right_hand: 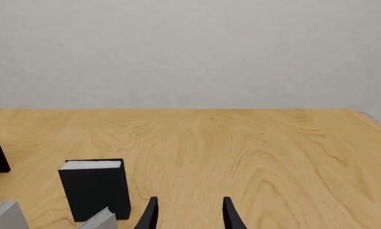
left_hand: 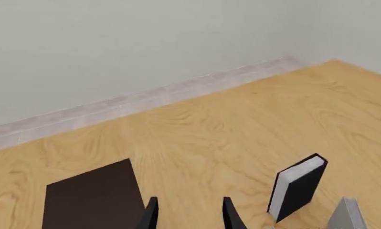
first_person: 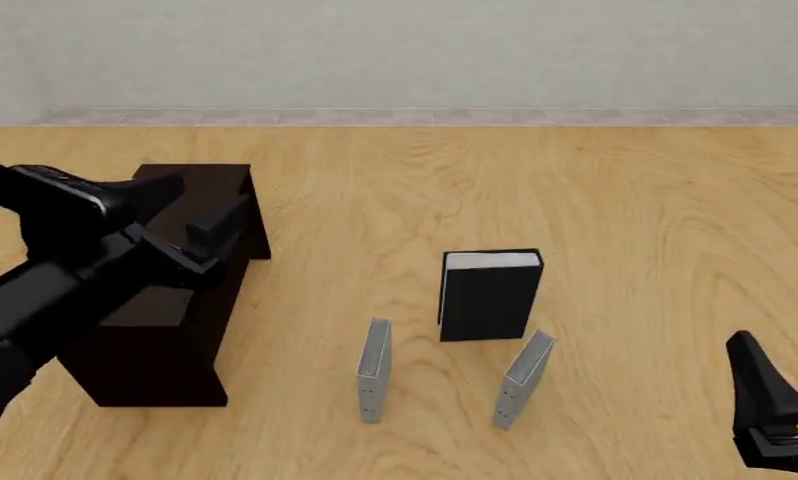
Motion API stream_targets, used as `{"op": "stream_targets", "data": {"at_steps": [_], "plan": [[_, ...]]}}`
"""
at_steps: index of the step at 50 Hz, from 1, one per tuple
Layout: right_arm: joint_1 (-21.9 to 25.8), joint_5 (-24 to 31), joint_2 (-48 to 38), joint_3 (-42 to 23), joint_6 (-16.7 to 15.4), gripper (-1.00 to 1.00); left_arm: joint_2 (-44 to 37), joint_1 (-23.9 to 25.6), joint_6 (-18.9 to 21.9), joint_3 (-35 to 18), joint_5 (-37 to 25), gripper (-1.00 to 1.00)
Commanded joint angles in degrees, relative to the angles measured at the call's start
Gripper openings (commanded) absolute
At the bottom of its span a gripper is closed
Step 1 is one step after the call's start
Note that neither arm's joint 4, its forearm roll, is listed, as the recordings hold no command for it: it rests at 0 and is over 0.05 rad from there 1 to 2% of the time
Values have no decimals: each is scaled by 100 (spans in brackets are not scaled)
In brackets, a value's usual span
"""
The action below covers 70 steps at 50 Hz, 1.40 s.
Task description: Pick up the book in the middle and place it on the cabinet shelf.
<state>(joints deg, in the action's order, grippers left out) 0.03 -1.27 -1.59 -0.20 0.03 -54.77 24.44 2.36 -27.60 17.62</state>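
The thick black book (first_person: 490, 298) with white page edges stands upright on the wooden surface, between and just behind two thin grey books. It also shows in the left wrist view (left_hand: 299, 187) and the right wrist view (right_hand: 96, 190). The dark brown cabinet shelf (first_person: 159, 330) stands at the left. My left gripper (left_hand: 189, 215) hovers open over the cabinet's flat top (left_hand: 95, 196), well left of the book, with nothing between its fingers. My right gripper (right_hand: 189, 215) is open and empty near the front right, apart from the book.
One thin grey book (first_person: 374, 368) stands upright in front of the black book on its left, the other (first_person: 523, 380) on its right, leaning slightly. A pale wall with a baseboard (first_person: 413, 117) closes the far side. The left arm (first_person: 52, 290) crosses above the cabinet.
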Motion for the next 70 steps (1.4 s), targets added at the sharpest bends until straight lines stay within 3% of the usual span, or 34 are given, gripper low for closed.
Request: {"op": "stream_targets", "data": {"at_steps": [1,15,26,29,30,31,42,44,55,70], "plan": [[1,-34,-30,4,0,100,-728,389,220,-731,-262,100],[1,-45,-38,7,0,100,-1392,743,639,-1699,-690,100],[2,-45,-38,7,0,100,-1539,1255,623,-2429,-1459,100],[1,-47,-42,7,-1,100,-1568,1345,536,-2640,-1674,100],[1,-47,-42,7,-1,100,-1671,1381,330,-2826,-1843,100],[1,-45,-39,7,1,100,-1656,1392,581,-2821,-1821,100],[1,-45,-38,7,1,100,-1916,1797,437,-3346,-2412,100],[1,-45,-39,7,1,100,-1931,1791,573,-3341,-2385,100],[1,-44,-36,7,0,100,-2407,1895,423,-4075,-2958,100],[4,-23,-10,12,2,100,-2858,2086,686,-4946,-3685,100]]}}
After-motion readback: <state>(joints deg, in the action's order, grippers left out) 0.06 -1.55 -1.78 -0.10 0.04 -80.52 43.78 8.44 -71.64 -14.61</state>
